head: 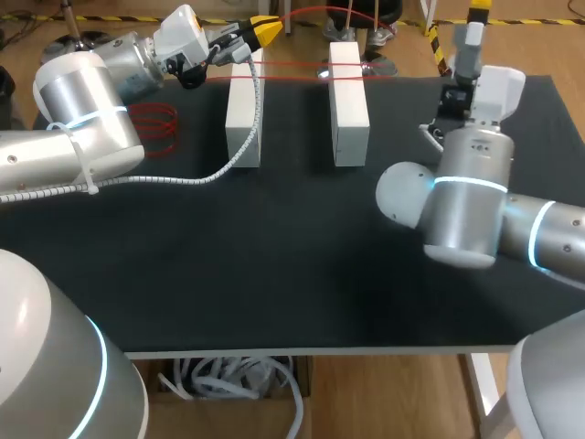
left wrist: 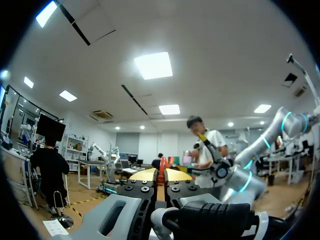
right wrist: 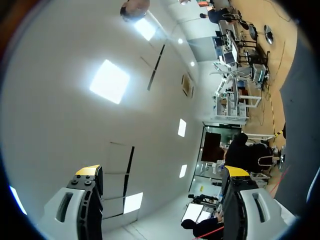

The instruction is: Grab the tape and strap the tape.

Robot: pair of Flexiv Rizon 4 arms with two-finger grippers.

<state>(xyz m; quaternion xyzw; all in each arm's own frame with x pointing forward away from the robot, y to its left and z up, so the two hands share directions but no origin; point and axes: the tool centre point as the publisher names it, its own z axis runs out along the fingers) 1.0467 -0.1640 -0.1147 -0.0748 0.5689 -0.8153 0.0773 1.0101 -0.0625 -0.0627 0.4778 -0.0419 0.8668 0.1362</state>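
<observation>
A thin red tape (head: 292, 66) runs across the far ends of two white blocks (head: 243, 110) (head: 348, 102). From there it arcs up to my left gripper (head: 265, 29). That gripper hovers over the far end of the left block, shut on the tape. In the left wrist view its yellow tips (left wrist: 160, 175) press together with a red strip (left wrist: 162, 170) between them. More red tape lies in loops (head: 155, 121) on the mat beside my left arm. My right gripper (head: 475, 18) points upward at the table's far right; its fingers (right wrist: 162, 171) stand wide open and hold nothing.
The black mat (head: 274, 265) covers the table. A white spiral cable (head: 196, 178) from my left arm drapes across the mat to the near end of the left block. My right arm's elbow (head: 457, 210) sits over the right middle.
</observation>
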